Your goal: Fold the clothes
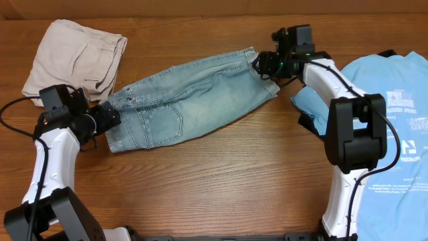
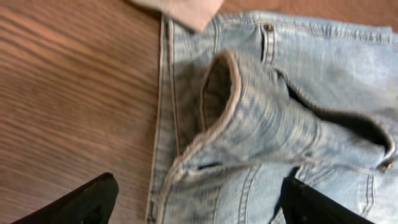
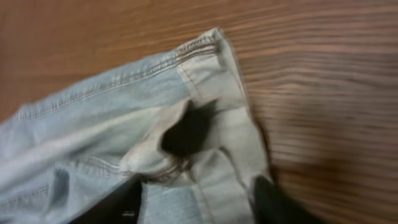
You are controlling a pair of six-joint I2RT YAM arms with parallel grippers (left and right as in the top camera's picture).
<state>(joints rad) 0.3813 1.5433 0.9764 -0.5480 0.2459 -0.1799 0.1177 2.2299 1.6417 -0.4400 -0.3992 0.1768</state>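
Wooden table (image 1: 221,181) bears denim jeans (image 1: 194,100), beige trousers (image 1: 73,57), blue T-shirt (image 1: 404,73)

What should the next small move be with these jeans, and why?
Probably close the right hand on the leg end. The left hand and right hand stand open over the jeans, whose waistband and hem lie bunched, so the next fold needs fresh grasps.

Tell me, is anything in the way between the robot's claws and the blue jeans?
No, nothing visible is. The left gripper sits open at the waistband end of the jeans, and the right gripper sits open at the leg end. The beige trousers lie beside the waistband, not between.
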